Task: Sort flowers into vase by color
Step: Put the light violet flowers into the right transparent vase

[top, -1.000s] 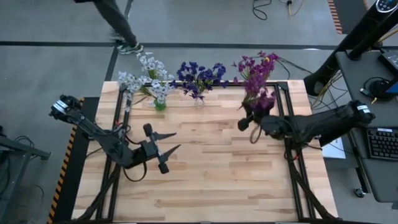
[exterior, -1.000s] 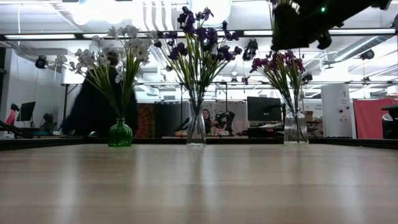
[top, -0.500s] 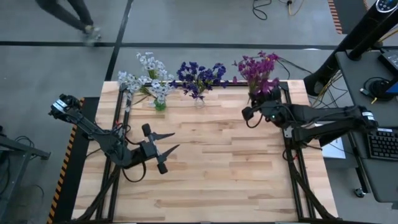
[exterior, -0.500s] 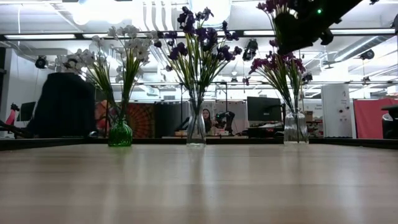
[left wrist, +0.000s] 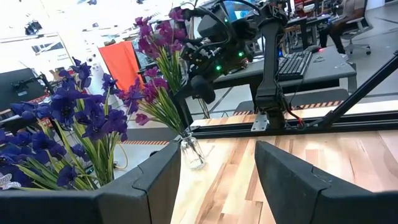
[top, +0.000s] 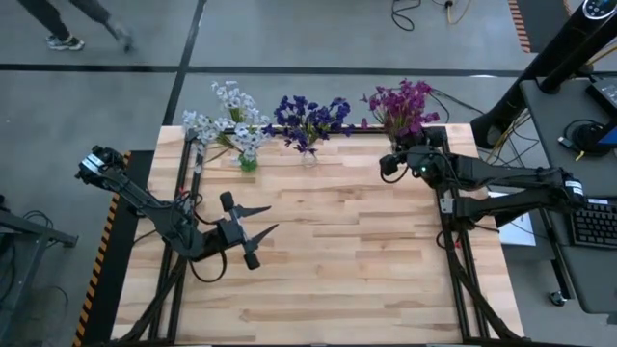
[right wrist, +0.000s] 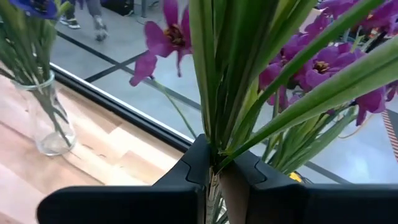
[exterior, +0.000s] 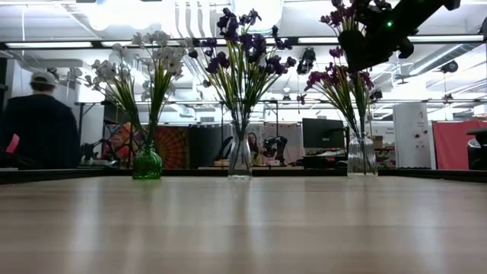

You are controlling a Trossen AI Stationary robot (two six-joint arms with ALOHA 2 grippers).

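Note:
Three vases stand along the table's far edge. A green vase (exterior: 147,164) holds whitish flowers (top: 231,120), a clear vase (exterior: 240,160) holds blue-violet flowers (top: 308,118), and a clear vase (exterior: 361,156) holds magenta flowers (top: 400,101). My right gripper (top: 388,166) is high up beside the magenta bunch, shut on a magenta sprig (right wrist: 311,62). My left gripper (top: 265,220) stands open above the table's left middle, with nothing between its fingers (left wrist: 149,180). My right gripper pinches a bundle of green stems and leaves (right wrist: 214,146) of the magenta sprig between its two fingers (right wrist: 193,165). The fingers come nearly level from the table's right, across the stems. The blossoms stand up above the fingers; the sprig's lower end is hidden by the gripper.
Black frame rails (top: 445,183) run along the table's sides. The wooden tabletop (top: 328,251) lies bare between the arms. A person (exterior: 42,125) is in the room beyond the far edge, at the left.
My right gripper, still shut on the magenta sprig, has moved toward the table's far edge and a little up, closer to the magenta vase. The sprig's blossoms now join the bunch. The person beyond the table has walked toward the left.

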